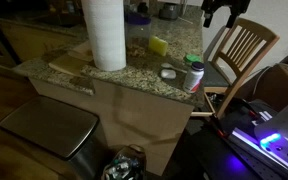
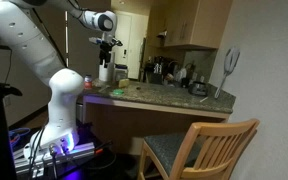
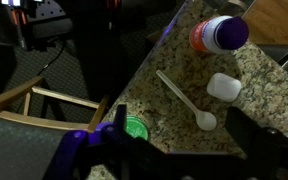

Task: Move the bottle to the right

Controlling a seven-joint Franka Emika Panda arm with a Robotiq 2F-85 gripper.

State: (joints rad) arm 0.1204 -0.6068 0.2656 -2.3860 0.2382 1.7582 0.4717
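The bottle [image 1: 193, 75] is small and pale with a reddish label band and a purple cap. It stands upright at the counter's corner nearest the chair. In the wrist view I see a green lid [image 3: 134, 128] from above, close to the counter edge and just inside one dark finger. My gripper [image 3: 184, 140] is open and empty. It hangs high above the counter in both exterior views [image 1: 224, 10] [image 2: 106, 45], well clear of the bottle.
A tall paper towel roll [image 1: 106, 35], a yellow sponge [image 1: 158, 45] and a small white rounded-square block stand on the granite counter [image 1: 134, 75]. A white spoon [image 3: 184, 95] lies beyond. A wooden chair [image 1: 242, 50] stands beside the counter.
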